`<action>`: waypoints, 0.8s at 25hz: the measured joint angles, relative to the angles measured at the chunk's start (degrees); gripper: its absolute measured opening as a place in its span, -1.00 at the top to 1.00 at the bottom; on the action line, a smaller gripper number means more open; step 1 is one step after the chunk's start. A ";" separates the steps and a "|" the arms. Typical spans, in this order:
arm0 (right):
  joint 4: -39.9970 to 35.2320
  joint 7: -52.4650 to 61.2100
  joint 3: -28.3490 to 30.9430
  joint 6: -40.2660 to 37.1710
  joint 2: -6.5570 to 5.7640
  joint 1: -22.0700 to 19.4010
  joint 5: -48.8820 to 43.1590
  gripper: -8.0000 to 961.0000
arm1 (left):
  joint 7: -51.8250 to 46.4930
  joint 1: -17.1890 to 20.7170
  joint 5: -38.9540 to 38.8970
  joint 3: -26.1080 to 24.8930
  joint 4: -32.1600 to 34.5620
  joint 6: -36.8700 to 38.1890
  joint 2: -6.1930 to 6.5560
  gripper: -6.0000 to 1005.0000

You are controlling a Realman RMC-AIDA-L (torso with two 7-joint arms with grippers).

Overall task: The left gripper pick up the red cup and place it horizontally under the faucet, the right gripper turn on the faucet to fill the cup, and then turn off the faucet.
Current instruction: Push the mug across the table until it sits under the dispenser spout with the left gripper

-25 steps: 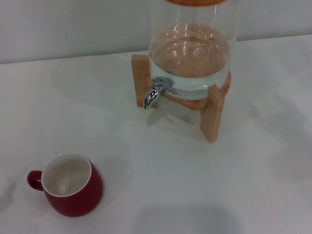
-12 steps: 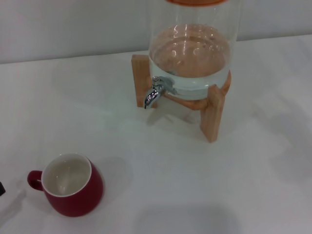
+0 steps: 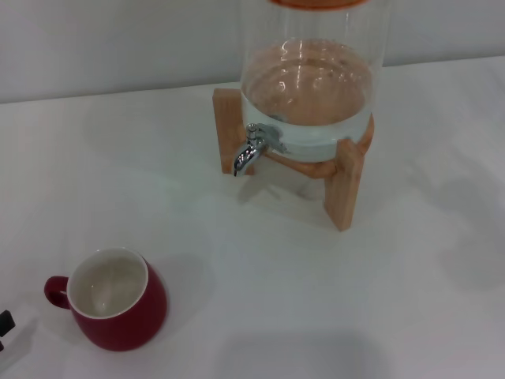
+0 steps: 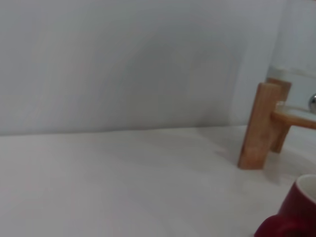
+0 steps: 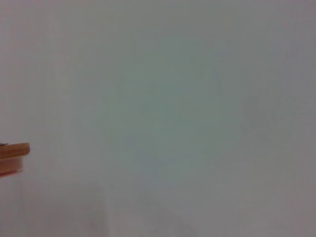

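On white table [image 3: 316,300]: one red cup [image 3: 118,308], one faucet [image 3: 251,148].

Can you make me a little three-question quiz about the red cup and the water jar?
1. True or false: the red cup stands upright, away from the faucet, not under it.
2. Which side of the cup is its handle on in the head view? A) the left, B) the right, C) toward the jar.
3. Fill in: the glass jar sits on a ____ stand.

Key: 1 true. 2 A; that is also where the left gripper just peeks in at the picture's edge. 3 wooden.
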 joint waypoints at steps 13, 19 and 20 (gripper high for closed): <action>0.01 -0.10 0.01 0.21 -0.06 -0.02 0.78 -0.50 | -0.01 -2.76 0.06 0.12 -2.62 4.90 0.04 -0.67; 0.04 -0.10 0.32 0.30 -0.06 -0.18 0.86 -0.50 | -0.18 -3.11 0.11 2.24 -3.13 5.26 0.21 -0.66; 0.05 -0.10 0.47 0.33 -0.05 -0.17 0.89 -0.50 | -0.22 -3.11 0.11 2.27 -3.13 5.26 0.21 -0.66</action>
